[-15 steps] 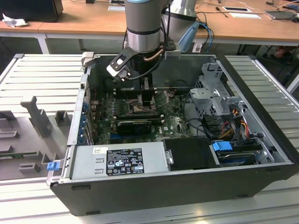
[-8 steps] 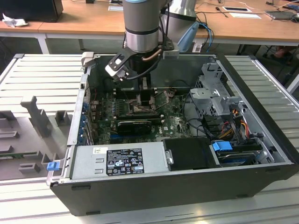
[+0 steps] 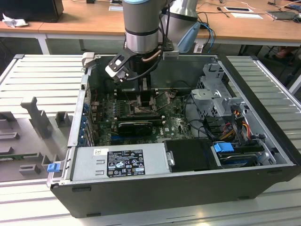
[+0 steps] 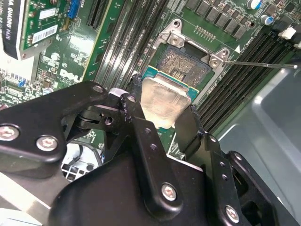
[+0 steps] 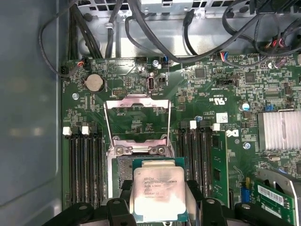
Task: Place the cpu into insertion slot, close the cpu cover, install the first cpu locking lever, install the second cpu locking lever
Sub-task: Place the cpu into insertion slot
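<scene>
Heads up, this all hangs on how the cpu (image 5: 157, 188) sits over the insertion slot (image 5: 122, 172). Your gripper (image 5: 159, 200) has its jaws pinched on the chip, one finger (image 4: 136, 110) on each of two opposite edges, so it's carried above the board, not seated.

Read the socket as a clock with the hinge of the cpu cover (image 5: 136, 99) at 12. The cover stands flipped open past 12, out of the way, and the gold contact field lies bare. The memory slots (image 5: 82, 160) sit at 9 and again at 3, with their length along the 12–6 line. The fingers grab the chip's 3 and 9 edges.

Going by the first wrist view, I'd say the chip hangs a bit toward 6 and a touch toward 3 of the socket's middle, with a strip of contacts showing on the 9 side. The cameras look in at a slant though, so part of that may just be the angle.

The chip's square, so there's no real long axis. What counts is its edges, and those look near parallel to the socket's rim in both wrist views. Metal lid faces up and it looks roughly level.

A thin locking lever (image 4: 258, 64) sticks out loose from a corner on the 6 side, across the memory slots. In the exterior view the arm (image 3: 141, 28) drops straight down into the open case (image 3: 188, 195).
</scene>
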`<action>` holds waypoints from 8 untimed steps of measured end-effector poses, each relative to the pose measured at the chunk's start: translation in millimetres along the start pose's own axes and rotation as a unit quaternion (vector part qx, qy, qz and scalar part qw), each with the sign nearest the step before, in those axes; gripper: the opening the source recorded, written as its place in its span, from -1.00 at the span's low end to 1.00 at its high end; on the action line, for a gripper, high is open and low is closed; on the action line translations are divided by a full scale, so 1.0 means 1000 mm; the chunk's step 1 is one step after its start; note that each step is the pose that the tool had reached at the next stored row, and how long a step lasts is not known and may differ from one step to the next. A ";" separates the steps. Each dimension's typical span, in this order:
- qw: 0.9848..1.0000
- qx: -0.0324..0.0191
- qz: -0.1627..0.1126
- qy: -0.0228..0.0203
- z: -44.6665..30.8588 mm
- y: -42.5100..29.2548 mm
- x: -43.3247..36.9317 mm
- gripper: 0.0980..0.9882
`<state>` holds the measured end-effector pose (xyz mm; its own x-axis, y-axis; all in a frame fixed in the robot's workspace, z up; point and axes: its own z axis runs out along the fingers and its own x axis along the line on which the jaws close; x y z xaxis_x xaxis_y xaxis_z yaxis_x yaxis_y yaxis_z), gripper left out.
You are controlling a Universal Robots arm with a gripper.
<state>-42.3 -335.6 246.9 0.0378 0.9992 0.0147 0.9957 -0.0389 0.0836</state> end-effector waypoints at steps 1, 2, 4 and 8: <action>1.000 0.000 0.000 0.000 0.0015 -0.0004 0.0001 -0.04; 1.000 0.000 0.000 0.000 0.0029 -0.0008 0.0001 -0.04; 1.000 0.000 0.000 0.000 0.0056 -0.0018 0.0002 -0.04; 1.000 0.000 0.000 0.000 0.0112 -0.0047 0.0004 -0.04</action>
<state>-46.0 -334.9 235.4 0.0378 0.9992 0.0148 0.9957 -0.0389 0.0836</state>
